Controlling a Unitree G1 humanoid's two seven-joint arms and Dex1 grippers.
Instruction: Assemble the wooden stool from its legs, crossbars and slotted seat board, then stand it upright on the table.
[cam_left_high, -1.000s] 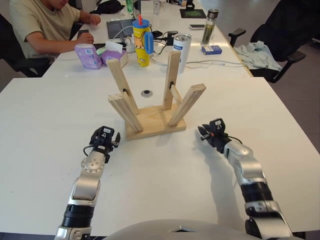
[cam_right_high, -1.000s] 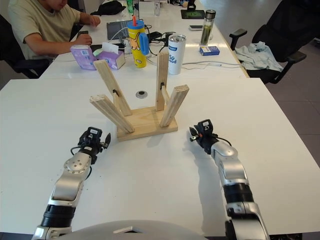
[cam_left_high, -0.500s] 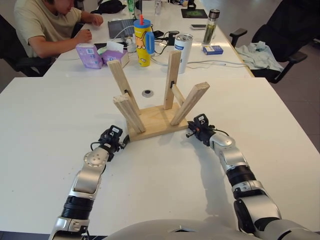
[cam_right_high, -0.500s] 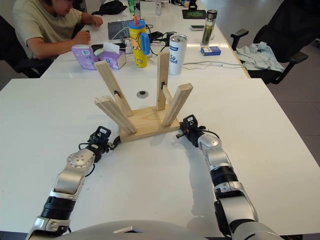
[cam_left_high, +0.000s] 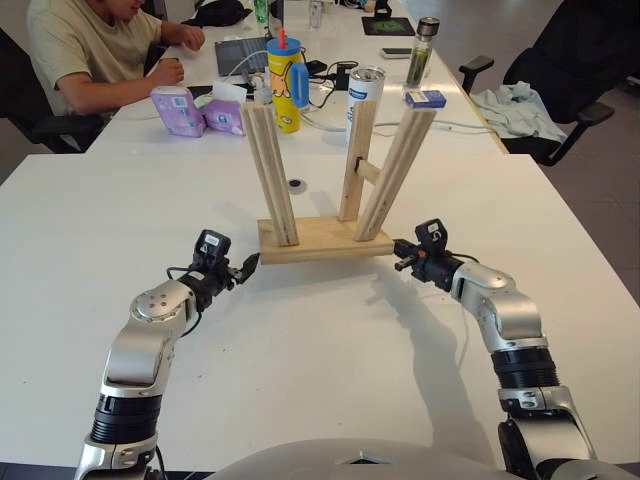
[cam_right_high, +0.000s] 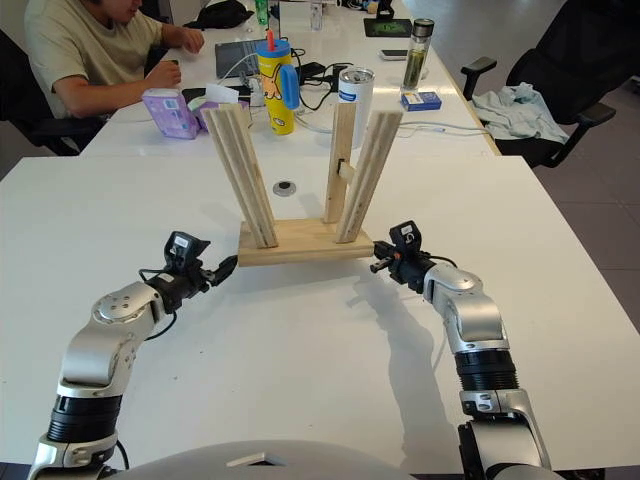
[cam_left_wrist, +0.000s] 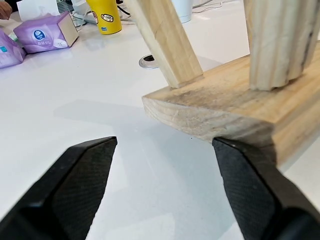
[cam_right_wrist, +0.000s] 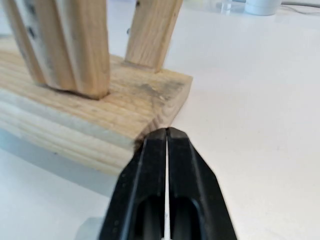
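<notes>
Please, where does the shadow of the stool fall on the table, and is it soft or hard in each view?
Left eye view: a faint, soft shadow lies on the table just in front of the seat board, on the robot's side. Left wrist view: a pale grey patch with soft edges spreads beside the board's corner. Right wrist view: a darker band sits under the board's edge.

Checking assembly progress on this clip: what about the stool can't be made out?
Crossbar between the left legs: hidden behind the near leg, eye views.
Leg tops: cut off by the frame edge, both wrist views.
Right fingers touching the seat or not: tips cover the spot, right wrist view.
</notes>
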